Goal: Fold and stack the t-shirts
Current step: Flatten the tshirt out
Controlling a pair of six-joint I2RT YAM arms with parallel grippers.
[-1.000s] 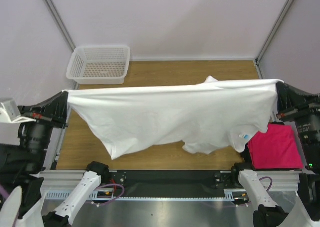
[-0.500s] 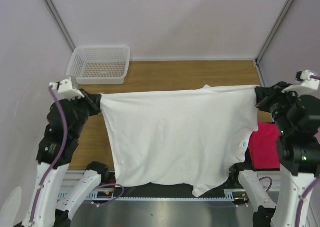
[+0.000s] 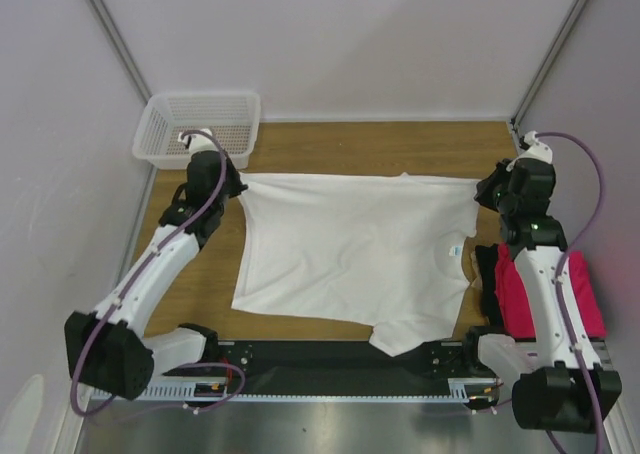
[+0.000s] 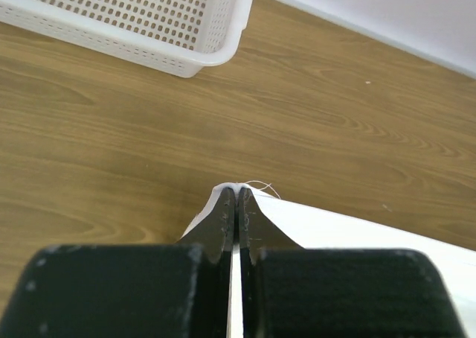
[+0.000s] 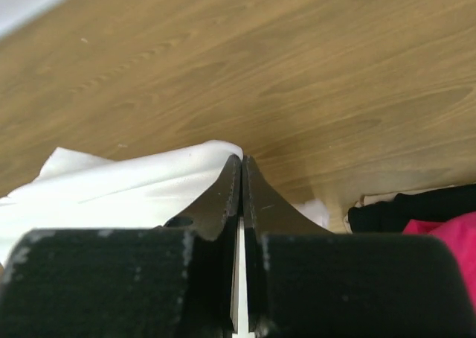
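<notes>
The large white t-shirt (image 3: 350, 249) is held spread over the wooden table, its far edge in the air, its near hem drooping over the front rail and its small blue-white tag (image 3: 452, 250) on the right side. My left gripper (image 3: 232, 180) is shut on the shirt's far left corner (image 4: 223, 193). At the far right corner (image 5: 216, 153) my right gripper (image 3: 484, 190) is shut on the cloth too. A folded magenta-pink t-shirt (image 3: 575, 294) rests on a black one (image 3: 488, 269) at the right edge; both show in the right wrist view, pink (image 5: 461, 234) over black (image 5: 401, 208).
A white mesh basket (image 3: 200, 126) stands at the far left corner, close behind my left gripper, and its corner (image 4: 186, 25) fills the top of the left wrist view. Bare wood (image 3: 380, 144) runs behind the shirt. White walls enclose the table.
Both arms have swung forward and down from the raised hold. The white shirt, stretched in the air before, is now lower, its far edge still above the table, still gripped at its two far corners.
</notes>
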